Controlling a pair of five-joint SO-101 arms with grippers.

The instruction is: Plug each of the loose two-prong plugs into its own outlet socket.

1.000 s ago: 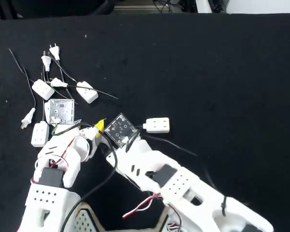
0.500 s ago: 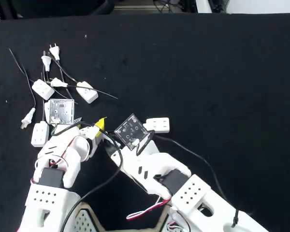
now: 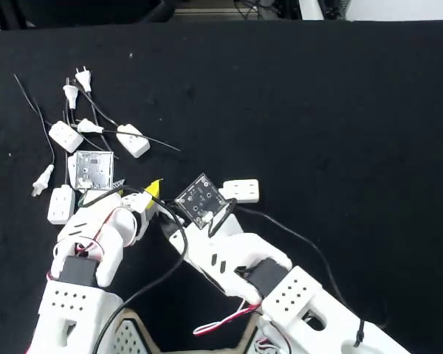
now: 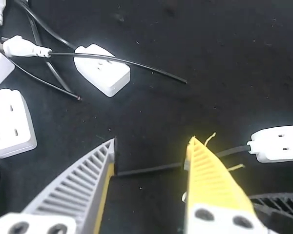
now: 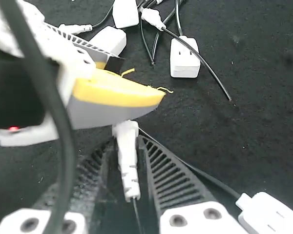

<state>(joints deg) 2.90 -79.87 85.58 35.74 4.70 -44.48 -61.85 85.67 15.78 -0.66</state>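
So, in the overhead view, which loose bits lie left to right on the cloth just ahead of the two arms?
A loose plug → upright socket block → sideways socket block with a cord.

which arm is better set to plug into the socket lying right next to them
Right. Its hand is shut on a two-prong plug, and the white outlet socket lies just beside it. The left hand is open, with no plug in it.
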